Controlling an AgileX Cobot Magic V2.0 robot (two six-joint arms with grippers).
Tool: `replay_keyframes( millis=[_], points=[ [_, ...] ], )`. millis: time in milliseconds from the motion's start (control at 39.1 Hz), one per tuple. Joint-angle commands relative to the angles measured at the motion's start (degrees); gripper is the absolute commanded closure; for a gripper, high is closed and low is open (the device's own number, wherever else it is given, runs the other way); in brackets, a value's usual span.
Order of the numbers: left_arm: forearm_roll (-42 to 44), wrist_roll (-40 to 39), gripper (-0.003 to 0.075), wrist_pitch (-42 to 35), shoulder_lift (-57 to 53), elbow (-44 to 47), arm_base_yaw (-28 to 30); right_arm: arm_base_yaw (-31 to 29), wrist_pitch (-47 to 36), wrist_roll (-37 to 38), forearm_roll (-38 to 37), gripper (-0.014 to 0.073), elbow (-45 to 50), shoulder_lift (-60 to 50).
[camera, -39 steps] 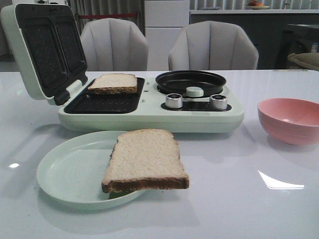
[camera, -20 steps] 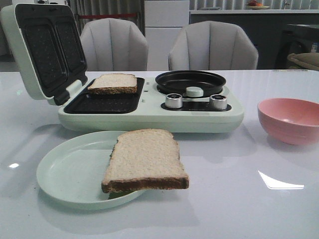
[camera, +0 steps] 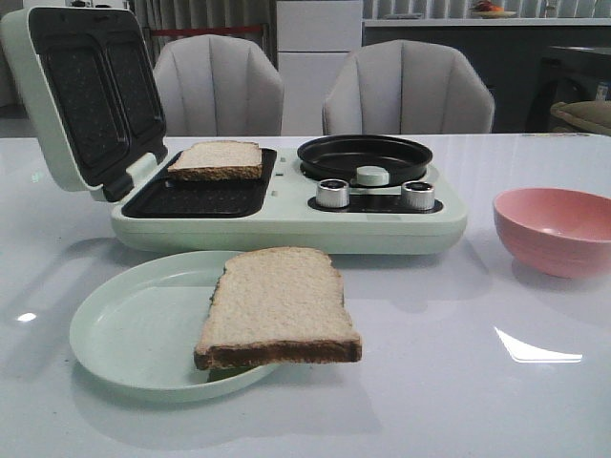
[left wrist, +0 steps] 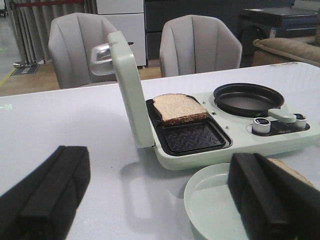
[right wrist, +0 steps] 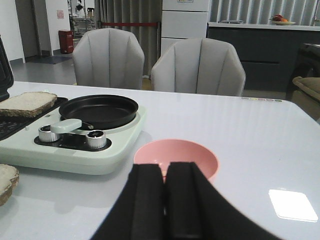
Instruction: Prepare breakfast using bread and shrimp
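Two square slices of pale beige bread with dark brown crusts. One slice (camera: 277, 307) lying flat, resting on the 3 o'clock side of a pale green plate (camera: 134, 329), overhanging its rim toward the desk. Other slice (camera: 217, 159) lying flat in the far compartment of the open sandwich maker (camera: 286, 215), at 11 o'clock from the first. No shrimp visible.

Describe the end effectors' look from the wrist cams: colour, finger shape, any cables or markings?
Both are matte black. The left end effector has two thick, blocky fingers with stepped, ridged faces. The right end effector has two smooth rounded fingers. No cables or markings are visible; the arms are out of view.
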Motion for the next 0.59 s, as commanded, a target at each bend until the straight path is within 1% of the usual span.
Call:
replay_keyframes(
  millis=[0, 77, 179, 256, 307, 409, 563],
  points=[
    [-0.7, -0.2, 0.0102, -5.3, 0.6, -1.5, -0.4, -0.3, -4.5, -0.3, -0.4, 0.0445, -1.0, -1.2],
    [-0.7, -0.2, 0.0102, -5.2, 0.6, -1.5, -0.4, -0.3, -5.8, -0.3, -0.4, 0.0445, -1.0, -1.2],
    [-0.9, -0.2, 0.0102, -5.1, 0.6, -1.5, -0.4, -0.3, -12.5, 0.3, 0.1, 0.0445, -1.0, -1.2],
    [-1.0, -0.2, 0.0102, -5.1, 0.6, -1.5, -0.4, -0.2, -14.0, 0.6, 0.1, 0.0445, -2.6, -1.2],
    [-1.0, -0.2, 0.0102, -5.2, 0.6, -1.5, -0.4, -0.2, -11.9, 0.5, -0.1, 0.0445, -5.4, -1.0],
    [-1.0, -0.2, 0.0102, -5.3, 0.6, -1.5, -0.4, -0.2, -3.5, 0.0, -0.9, 0.0445, -12.0, 1.3],
    [-1.0, -0.2, 0.0102, -5.3, 0.6, -1.5, -0.4, -0.2, 8.1, 0.0, -0.9, 0.0445, -20.6, 8.6]
  ],
)
